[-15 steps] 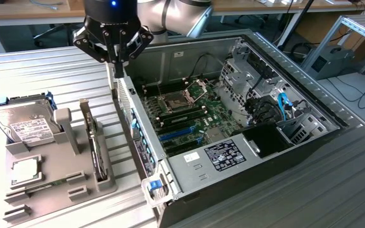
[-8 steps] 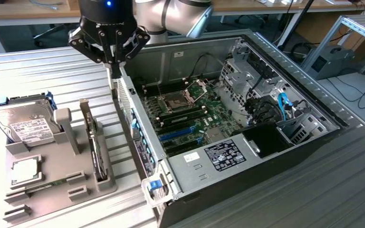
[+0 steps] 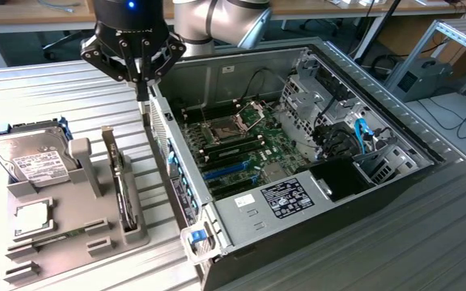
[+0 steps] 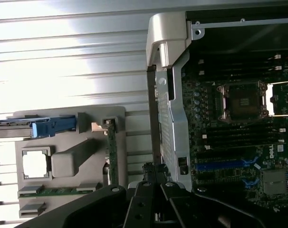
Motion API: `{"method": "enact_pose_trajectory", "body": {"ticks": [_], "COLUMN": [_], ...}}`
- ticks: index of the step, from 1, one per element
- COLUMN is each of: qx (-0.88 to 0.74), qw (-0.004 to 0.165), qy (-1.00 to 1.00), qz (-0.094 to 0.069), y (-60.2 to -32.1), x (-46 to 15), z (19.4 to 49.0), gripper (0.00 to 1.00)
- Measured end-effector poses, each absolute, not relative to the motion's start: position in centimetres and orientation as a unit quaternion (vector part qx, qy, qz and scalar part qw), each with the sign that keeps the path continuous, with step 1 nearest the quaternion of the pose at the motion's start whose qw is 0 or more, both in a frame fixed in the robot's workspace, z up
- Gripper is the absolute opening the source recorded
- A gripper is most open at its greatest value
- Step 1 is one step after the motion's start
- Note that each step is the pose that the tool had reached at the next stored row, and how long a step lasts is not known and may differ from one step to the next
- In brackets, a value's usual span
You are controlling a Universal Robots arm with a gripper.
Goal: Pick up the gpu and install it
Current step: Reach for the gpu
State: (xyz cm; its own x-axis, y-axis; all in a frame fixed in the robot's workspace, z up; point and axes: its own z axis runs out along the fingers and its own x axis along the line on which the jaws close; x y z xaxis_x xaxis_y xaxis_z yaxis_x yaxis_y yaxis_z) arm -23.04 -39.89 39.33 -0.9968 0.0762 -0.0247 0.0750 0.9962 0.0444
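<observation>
Yet to lift the gpu [image 3: 118, 182], upright on edge in the grey holder [image 3: 59, 251] just beside the computer case [image 3: 233, 224], so pick-up and fitting both left to do. Hovers over the case's near wall [image 3: 162, 130] with gripper [image 3: 141, 97] pinched shut, empty. Tight between holder and wall; roomier above the blue slots [image 3: 226, 174] inside the case

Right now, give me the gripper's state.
Gripper: jaws closed, holding nothing; the graphics card stands in the gray tray.
</observation>
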Motion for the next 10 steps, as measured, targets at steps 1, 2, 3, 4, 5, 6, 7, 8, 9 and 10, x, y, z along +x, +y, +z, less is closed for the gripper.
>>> {"method": "enact_pose_trajectory", "body": {"ticks": [1, 2, 3, 4, 5, 6, 7, 8, 9, 10], "qx": [0.038, 0.038, 0.038, 0.038, 0.038, 0.038, 0.038, 0.038, 0.038, 0.038], "qw": [0.013, 0.013, 0.013, 0.013, 0.013, 0.013, 0.013, 0.013, 0.013, 0.013], "qy": [0.999, 0.999, 0.999, 0.999, 0.999, 0.999, 0.999, 0.999, 0.999, 0.999], "qz": [0.022, 0.022, 0.022, 0.022, 0.022, 0.022, 0.022, 0.022, 0.022, 0.022], "y": [-39.89, -39.89, -39.89, -39.90, -39.89, -39.89, -39.90, -39.89, -39.89, -39.89], "x": [-23.11, -23.21, -23.28, -23.41, -23.52, -23.67, -23.79, -23.89, -23.97, -24.06], "z": [39.33, 39.33, 39.33, 39.33, 39.33, 39.33, 39.33, 39.33, 39.33, 39.33], "gripper": [0.11, 0.11, 0.11, 0.11, 0.11, 0.11, 0.11, 0.11, 0.11, 0.11]}}
